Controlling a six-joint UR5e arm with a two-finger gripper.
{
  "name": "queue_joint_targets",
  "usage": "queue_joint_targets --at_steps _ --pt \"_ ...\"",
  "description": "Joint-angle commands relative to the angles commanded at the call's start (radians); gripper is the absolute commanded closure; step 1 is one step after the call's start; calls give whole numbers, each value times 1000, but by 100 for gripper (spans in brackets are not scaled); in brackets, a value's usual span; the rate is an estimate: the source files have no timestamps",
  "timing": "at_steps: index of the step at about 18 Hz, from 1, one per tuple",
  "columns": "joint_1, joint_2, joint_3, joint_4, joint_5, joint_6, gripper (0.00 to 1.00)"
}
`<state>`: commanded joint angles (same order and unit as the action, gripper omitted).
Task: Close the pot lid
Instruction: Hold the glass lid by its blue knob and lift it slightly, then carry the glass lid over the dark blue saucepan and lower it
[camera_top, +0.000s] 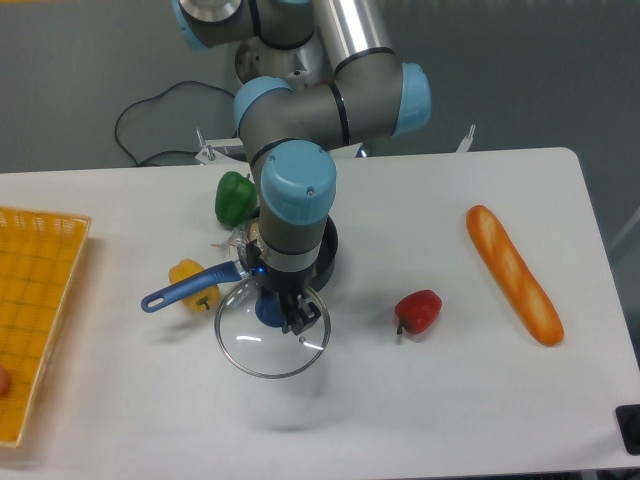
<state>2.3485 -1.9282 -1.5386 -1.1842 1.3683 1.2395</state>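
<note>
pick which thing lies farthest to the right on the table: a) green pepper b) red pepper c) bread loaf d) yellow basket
c, the bread loaf lies near the table's right end, beyond the red pepper; the green pepper sits left of centre and the yellow basket at the far left.

1. The robot arm (330, 100) was built of silver-grey cylindrical segments joined by rounded housings.
2. Light blue caps covered the joint ends, one facing the camera on the wrist.
3. A black band ringed the wrist.
4. The gripper (290, 315) below was dark, with small pale markings near its mount.
</note>
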Motion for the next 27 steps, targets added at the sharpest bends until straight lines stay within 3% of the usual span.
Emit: queue_joint_targets --at_steps 4,8,19,23,27 --pt "0 0 -2 2 -9 -6 55" --pt "32 8 -38 11 -106 -2 55" --pt "40 28 -61 11 -121 2 55" --pt "72 73 -138 9 -126 46 55" --pt "106 109 -173 2 -166 101 55"
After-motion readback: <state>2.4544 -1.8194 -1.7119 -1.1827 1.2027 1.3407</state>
